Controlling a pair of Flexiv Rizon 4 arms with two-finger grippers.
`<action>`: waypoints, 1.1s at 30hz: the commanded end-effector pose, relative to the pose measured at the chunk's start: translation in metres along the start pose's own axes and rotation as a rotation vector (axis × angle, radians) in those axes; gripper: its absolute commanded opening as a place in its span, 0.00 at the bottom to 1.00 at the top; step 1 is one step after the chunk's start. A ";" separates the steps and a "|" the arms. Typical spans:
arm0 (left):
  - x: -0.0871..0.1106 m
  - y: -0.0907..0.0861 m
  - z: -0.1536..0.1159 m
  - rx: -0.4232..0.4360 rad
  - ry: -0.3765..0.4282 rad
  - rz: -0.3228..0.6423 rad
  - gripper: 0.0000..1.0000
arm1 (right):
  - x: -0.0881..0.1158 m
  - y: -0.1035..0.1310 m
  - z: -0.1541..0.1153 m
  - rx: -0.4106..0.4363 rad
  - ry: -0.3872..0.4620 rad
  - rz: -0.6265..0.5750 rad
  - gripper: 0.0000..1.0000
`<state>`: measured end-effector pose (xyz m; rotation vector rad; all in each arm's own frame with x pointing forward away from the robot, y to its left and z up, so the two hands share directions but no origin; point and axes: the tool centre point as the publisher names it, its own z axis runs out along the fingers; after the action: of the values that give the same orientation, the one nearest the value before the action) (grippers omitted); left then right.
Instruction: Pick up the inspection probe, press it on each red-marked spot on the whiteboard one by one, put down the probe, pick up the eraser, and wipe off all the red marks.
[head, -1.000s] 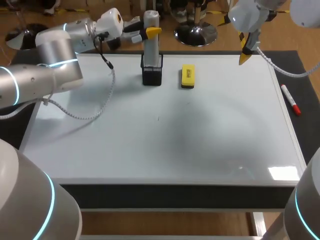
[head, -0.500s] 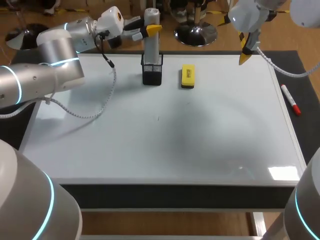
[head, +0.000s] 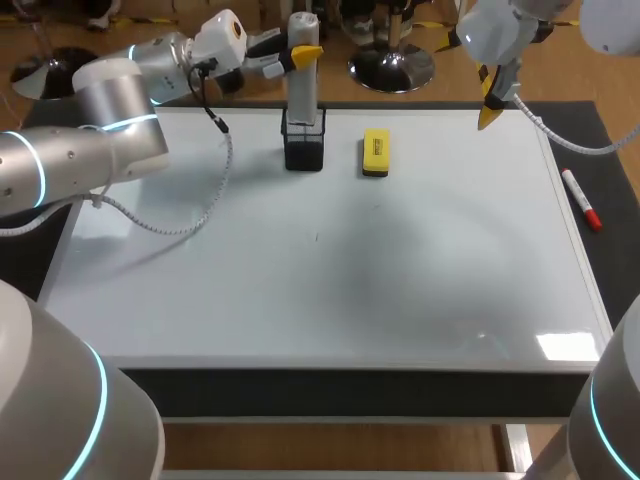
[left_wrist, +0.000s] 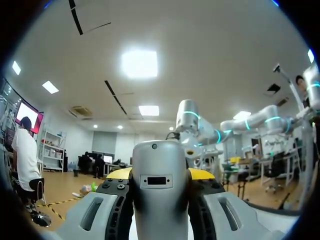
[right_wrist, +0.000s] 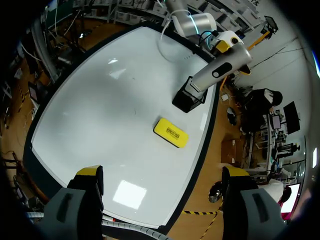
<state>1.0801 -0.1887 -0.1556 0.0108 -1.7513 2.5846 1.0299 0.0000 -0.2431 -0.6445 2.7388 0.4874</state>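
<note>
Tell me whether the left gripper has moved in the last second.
Yes. The left gripper, shut on the probe, has edged slightly upward, away from the black holder.

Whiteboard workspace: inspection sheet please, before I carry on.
Surface: whiteboard, no red marks seen.
Job's things: inspection probe upright in black holder; yellow eraser beside it, lying free.
Clutter: red marker off the board's right edge.
Grippers: left gripper shut on the probe's top; right gripper open, empty, above the far right corner.
Cables: coiled white cable hangs from the left arm over the board.
Surroundings: people in the room.
</note>
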 end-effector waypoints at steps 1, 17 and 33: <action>-0.003 0.001 0.001 0.005 0.009 -0.002 0.00 | 0.000 0.000 -0.001 0.003 0.003 -0.002 1.00; -0.017 0.019 0.000 0.008 0.012 0.005 0.00 | 0.000 0.000 -0.001 0.003 0.003 -0.002 1.00; -0.022 0.041 -0.007 -0.018 0.034 0.019 0.00 | 0.000 0.000 -0.001 0.003 0.003 -0.002 1.00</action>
<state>1.0944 -0.1976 -0.1935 -0.0311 -1.7870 2.5691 1.0299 0.0000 -0.2431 -0.6444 2.7387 0.4874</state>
